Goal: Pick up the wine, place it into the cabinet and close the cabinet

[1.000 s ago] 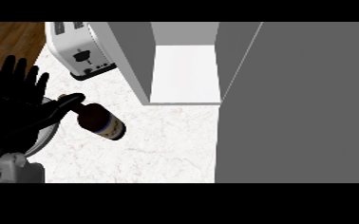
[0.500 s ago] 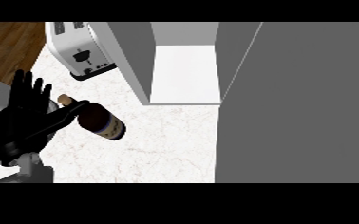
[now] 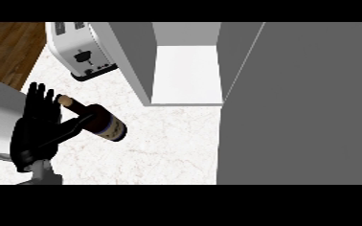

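The dark glass wine bottle [image 3: 99,121], rigid, weighty, slick and breakable, lies at the marble counter's [image 3: 170,143] near left, where the left hand's [image 3: 39,129] spread fingers seemingly touch its neck, though its thicker body is likely the safer hold.

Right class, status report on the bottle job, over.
Left hand open beside dark glass wine bottle standing on counter. Right hand unseen. Grey cabinet open, path unobstructed.

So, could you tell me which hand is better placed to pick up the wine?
Left: the left hand is already against the wine bottle, thumb under its neck. No right hand is visible.
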